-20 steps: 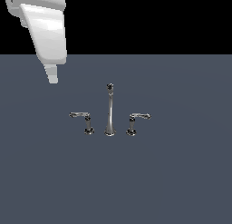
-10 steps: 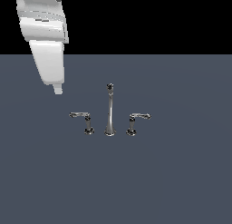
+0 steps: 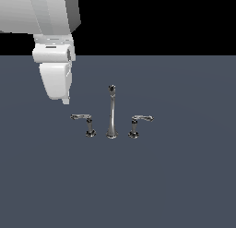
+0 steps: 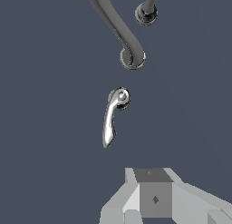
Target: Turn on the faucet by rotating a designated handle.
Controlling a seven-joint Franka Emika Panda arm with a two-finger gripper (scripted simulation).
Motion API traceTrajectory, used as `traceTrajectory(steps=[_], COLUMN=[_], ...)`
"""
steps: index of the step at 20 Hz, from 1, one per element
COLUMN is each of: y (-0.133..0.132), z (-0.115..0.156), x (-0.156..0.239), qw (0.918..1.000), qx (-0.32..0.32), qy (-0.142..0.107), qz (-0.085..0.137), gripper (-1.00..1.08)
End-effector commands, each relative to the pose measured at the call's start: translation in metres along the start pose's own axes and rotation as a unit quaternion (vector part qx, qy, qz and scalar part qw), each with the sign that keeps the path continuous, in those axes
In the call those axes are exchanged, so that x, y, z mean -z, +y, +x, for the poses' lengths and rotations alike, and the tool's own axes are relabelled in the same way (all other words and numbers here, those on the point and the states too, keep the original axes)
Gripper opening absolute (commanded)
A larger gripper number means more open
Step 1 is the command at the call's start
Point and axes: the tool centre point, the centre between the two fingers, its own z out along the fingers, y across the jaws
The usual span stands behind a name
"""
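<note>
Gripper point(image 3: 64, 100) hangs above the surface, up and toward the exterior view's left of the faucet, not touching anything. Wrist view only catches the grey finger housings point(image 4: 154, 198) at the frame edge, tips out of shot, and in the exterior view the fingers are one white blob. So I can't tell whether they're spread or pinched. Nothing is between them as far as I can see.

Next out: the handle point(image 3: 83, 118), the chrome lever on the exterior view's left. Short post on a round base, slim arm running horizontally away from the spout. In the wrist view it sits just ahead of the fingers, arm point(image 4: 109, 123) pointing back toward the camera, clear gap between them. The gripper is near it but apart.

Beyond that: the faucet spout point(image 3: 111, 114), tall and tapered with a dark knob tip, standing upright between the two levers. Its base shows in the wrist view point(image 4: 132, 58).

Farthest: the twin lever point(image 3: 139, 120), arm pointing to the exterior view's right. Not our target.

All of it stands on the flat dark grey surface point(image 3: 184, 185).

Progress: approach only. No contact, and the lever looks unturned. Left to do: descend beside the arm's free end, engage it, then sweep it around the post. Main risk, in my judgement, is clipping the spout on the sweep.
</note>
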Motion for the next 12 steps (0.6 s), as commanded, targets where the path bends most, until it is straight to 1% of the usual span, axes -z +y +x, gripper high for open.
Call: traceTrajectory(steps=[1,6,12], y=[-0.010,-0.030,-0.051], z=[0.003,0.011,0.023], x=[-0.011,-0.034,-0.058], qw=[0.9998,0.9977,0.9932], qx=[-0.022,-0.067,-0.116], qy=[0.002,0.005,0.007], qz=[0.000,0.001,0.001], gripper=[-1.00,-1.00,-1.00])
